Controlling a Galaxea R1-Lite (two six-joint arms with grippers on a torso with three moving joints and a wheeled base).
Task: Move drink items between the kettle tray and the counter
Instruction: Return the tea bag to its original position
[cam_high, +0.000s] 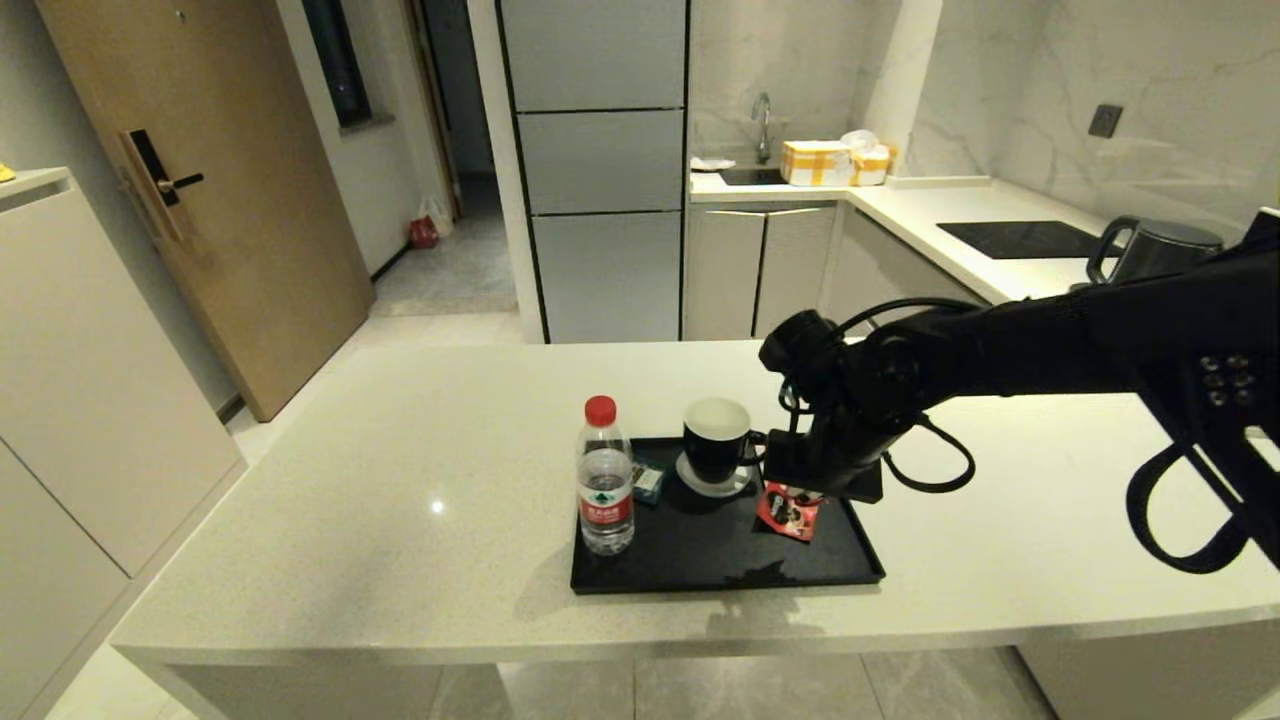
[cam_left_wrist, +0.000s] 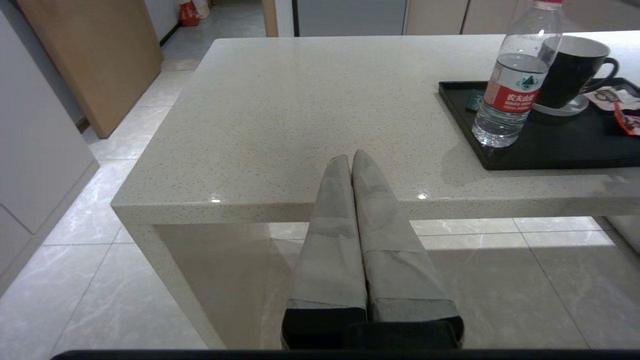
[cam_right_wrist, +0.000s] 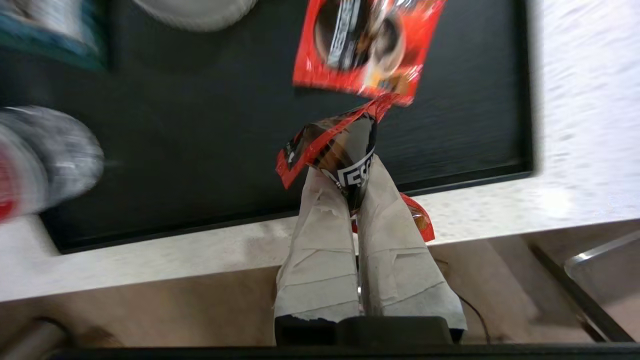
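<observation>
Right gripper (cam_right_wrist: 350, 175) clamped on one red sachet (cam_right_wrist: 332, 150) by its crumpled edge above the tray (cam_right_wrist: 200, 150); thin grip, foil could slip out mid-carry. Left gripper (cam_left_wrist: 351, 160) closed, parked off the tabletop (cam_left_wrist: 300, 100).

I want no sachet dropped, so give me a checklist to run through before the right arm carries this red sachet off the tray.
1. Right gripper shut on held sachet: ok.
2. Grip is secure: cannot tell; the foil is crumpled between the fingers.
3. Second sachet lies apart on the kettle tray: ok.
4. Water bottle and mug stand clear of the held sachet: ok.
5. Bare counter beside the tray: ok.
6. Left gripper shut, before the counter edge: ok.
</observation>
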